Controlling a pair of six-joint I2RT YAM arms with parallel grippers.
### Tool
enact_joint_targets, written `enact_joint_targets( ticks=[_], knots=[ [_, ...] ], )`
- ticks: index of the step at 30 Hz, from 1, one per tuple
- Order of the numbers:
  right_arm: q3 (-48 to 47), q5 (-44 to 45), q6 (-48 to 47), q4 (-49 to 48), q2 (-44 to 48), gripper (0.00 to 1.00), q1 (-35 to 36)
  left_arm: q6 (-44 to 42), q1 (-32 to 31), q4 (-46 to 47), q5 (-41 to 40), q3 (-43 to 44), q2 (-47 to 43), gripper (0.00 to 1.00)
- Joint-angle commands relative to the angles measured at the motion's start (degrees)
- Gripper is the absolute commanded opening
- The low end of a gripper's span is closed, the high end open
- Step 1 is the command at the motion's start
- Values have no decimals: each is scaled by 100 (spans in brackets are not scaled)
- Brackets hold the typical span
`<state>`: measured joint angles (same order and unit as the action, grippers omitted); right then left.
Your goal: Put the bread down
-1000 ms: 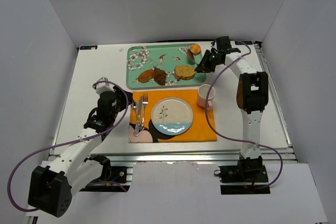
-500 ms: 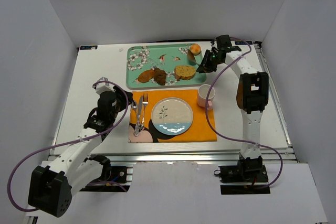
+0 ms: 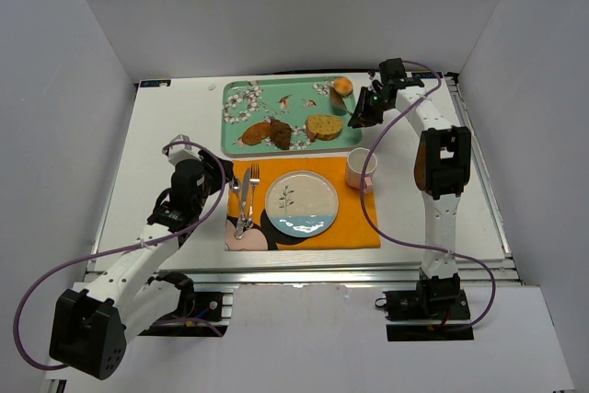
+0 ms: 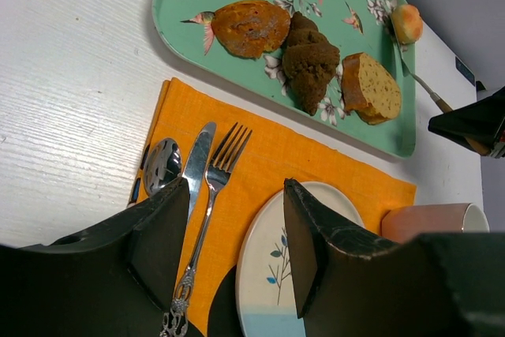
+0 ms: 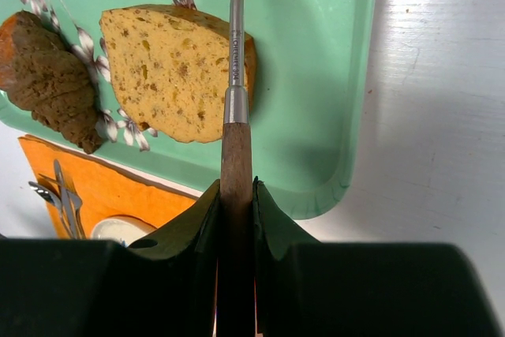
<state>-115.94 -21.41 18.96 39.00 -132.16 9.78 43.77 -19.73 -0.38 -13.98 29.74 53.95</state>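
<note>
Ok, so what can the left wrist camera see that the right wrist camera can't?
Only the left wrist view shows the bread, a small round bun at the tray's far corner. It also shows the pink cup and the open left gripper. Only the right wrist view shows, up close, the right gripper shut on a wooden-handled utensil. Both views show the green tray, the bread slice, a dark brown piece, the orange mat and the fork.
</note>
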Motion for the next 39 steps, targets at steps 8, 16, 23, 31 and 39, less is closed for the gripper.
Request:
enact_joint_targets(
  ticks=[8,16,23,31,39],
  knots=[
    [-429,392,-472,142,-64,0,-55,26,-5,188,35,6,-52,61],
    [-526,576,-639,230,-100,0,-55,35,-5,214,44,-12,-60,61],
    [-544,638,-718,309,-108,0,-55,44,-5,205,27,-29,-96,61],
    [-500,560,-833,415,-73,0,-55,44,-5,196,9,-47,-131,61],
    [-509,321,-806,494,41,0,-29,35,-14,196,0,-56,-157,61]
  ],
)
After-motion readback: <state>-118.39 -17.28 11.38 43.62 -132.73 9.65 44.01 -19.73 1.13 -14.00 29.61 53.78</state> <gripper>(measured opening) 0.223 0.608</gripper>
